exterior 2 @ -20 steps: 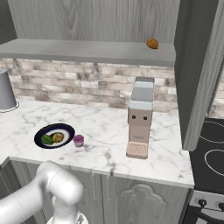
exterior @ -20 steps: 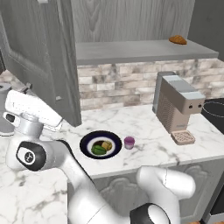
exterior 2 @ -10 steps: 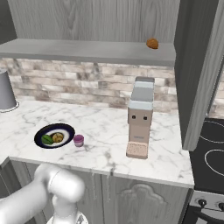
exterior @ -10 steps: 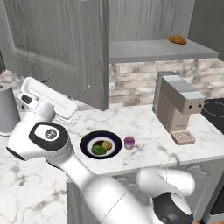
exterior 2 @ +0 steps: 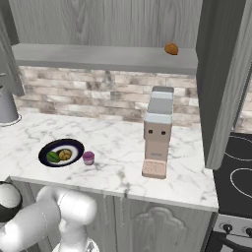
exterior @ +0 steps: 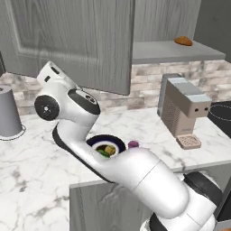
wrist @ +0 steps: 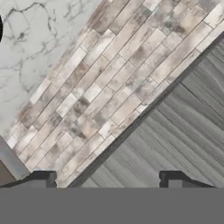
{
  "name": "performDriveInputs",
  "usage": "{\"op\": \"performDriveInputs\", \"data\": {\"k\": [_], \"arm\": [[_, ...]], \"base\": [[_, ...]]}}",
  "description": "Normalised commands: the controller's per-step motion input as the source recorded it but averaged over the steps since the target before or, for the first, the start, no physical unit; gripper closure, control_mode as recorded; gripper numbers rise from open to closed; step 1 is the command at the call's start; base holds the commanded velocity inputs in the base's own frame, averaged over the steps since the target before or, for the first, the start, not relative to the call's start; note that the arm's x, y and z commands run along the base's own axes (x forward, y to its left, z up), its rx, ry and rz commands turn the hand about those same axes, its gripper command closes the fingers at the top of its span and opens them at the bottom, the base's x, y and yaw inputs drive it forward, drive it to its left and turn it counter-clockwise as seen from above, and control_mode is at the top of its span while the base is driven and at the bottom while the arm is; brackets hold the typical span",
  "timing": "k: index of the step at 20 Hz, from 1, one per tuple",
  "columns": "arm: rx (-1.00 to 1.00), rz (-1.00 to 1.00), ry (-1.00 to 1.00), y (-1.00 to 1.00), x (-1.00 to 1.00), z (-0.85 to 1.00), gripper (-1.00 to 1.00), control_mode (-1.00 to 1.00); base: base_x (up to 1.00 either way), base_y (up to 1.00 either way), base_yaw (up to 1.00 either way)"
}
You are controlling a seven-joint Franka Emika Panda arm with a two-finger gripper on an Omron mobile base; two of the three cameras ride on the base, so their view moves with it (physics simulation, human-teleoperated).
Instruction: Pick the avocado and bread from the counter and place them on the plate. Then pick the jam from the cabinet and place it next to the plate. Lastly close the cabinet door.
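Observation:
The plate (exterior: 118,142) (exterior 2: 74,145) lies on the marble counter (exterior: 36,171) (exterior 2: 118,140). On it are the dark green avocado (exterior 2: 53,157) and the yellowish bread (exterior: 109,149) (exterior 2: 64,155). The pink-purple jam (exterior: 133,145) (exterior 2: 88,157) stands on the counter just right of the plate. The grey wood-grain cabinet door (exterior: 81,40) hangs partly swung across the upper cabinet, with my arm raised up against it. In the hand view my gripper (wrist: 109,181) is open with nothing between its fingertips (wrist: 43,179). It faces a wood-grain panel (wrist: 175,131) and the brick backsplash.
A coffee machine (exterior: 182,108) (exterior 2: 157,133) stands on the counter right of the jam. A croissant-shaped piece (exterior: 183,40) (exterior 2: 171,48) lies on the shelf board (exterior: 176,52). A grey canister (exterior: 9,112) (exterior 2: 6,106) stands at the far left. A stove (exterior 2: 234,162) sits at right.
The cabinet door has swung to the right across the shelf opening, and my arm has followed it, rising and moving right. Plate, food and jam have not moved.

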Motion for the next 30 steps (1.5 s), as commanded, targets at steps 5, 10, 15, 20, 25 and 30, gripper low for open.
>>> {"op": "performDriveInputs", "data": {"k": [5, 10, 15, 20, 25, 30], "arm": [[0.34, 0.26, 0.22, -0.85, 0.98, 0.07, -1.0, -1.0], [0.31, 0.25, 0.11, -0.87, 1.0, 0.0, -1.0, -1.0], [0.28, 0.23, 0.04, -0.86, 1.0, 0.0, -1.0, -1.0], [0.24, 0.2, 0.01, -0.72, 1.0, 0.0, -1.0, -1.0], [0.2, 0.11, 0.0, -0.42, 1.0, 0.07, -1.0, -1.0], [0.02, -0.01, -0.04, -0.02, 0.58, 0.13, -1.0, -1.0]], "base": [[0.0, 0.0, 0.0], [0.0, 0.0, 0.0], [0.0, 0.0, 0.0], [0.0, 0.0, 0.0], [0.0, 0.0, 0.0], [0.0, 0.0, 0.0]]}}
